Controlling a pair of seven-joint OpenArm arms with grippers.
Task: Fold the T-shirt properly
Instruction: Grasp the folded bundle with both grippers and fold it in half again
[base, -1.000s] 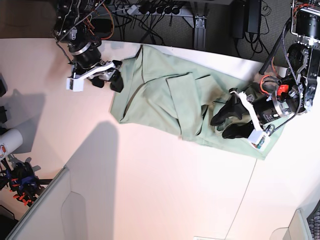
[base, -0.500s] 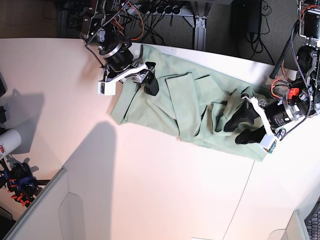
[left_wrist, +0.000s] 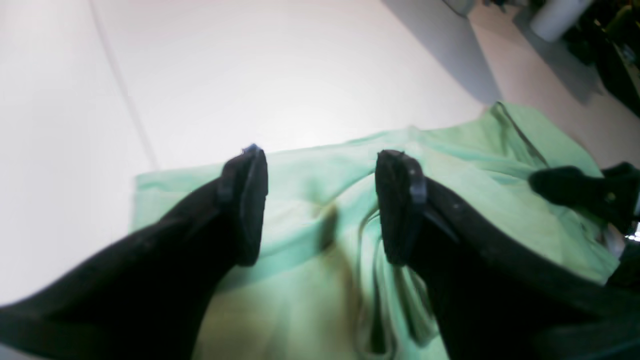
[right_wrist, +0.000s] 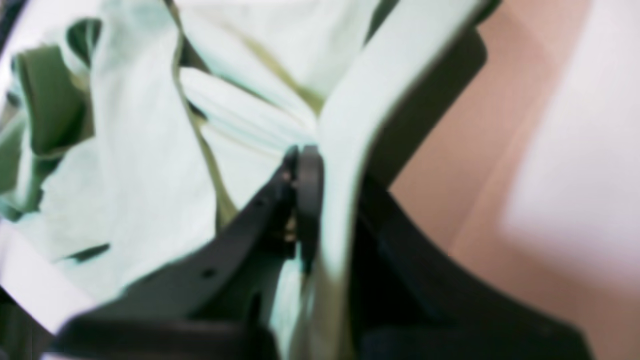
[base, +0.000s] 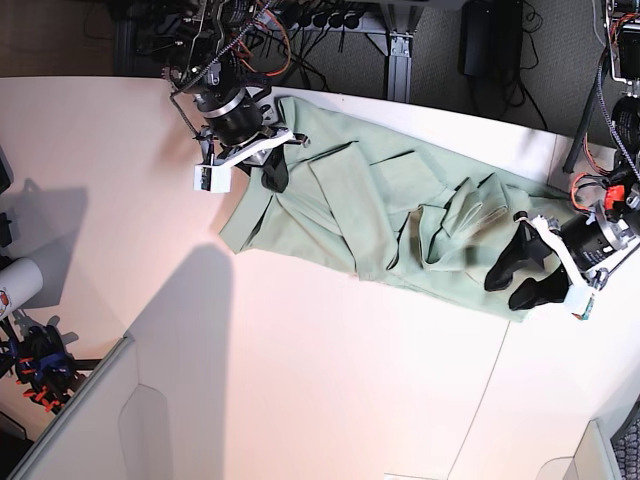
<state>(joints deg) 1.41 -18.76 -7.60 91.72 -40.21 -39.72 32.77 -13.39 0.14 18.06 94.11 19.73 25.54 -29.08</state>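
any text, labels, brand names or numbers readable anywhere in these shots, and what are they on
No text can be read in any view.
The pale mint-green cotton T-shirt shows no print, and no neck label is visible.
The white cylindrical object at the table's edge has a small red mark, too small to read.
The white block on the right gripper shows no legible marking.

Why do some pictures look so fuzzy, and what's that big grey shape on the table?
Right wrist view: the T-shirt is very close, so it's blurry. Left wrist view: slightly soft, edges stretched. Base view: sharp; the grey shape is a shadow on the table.
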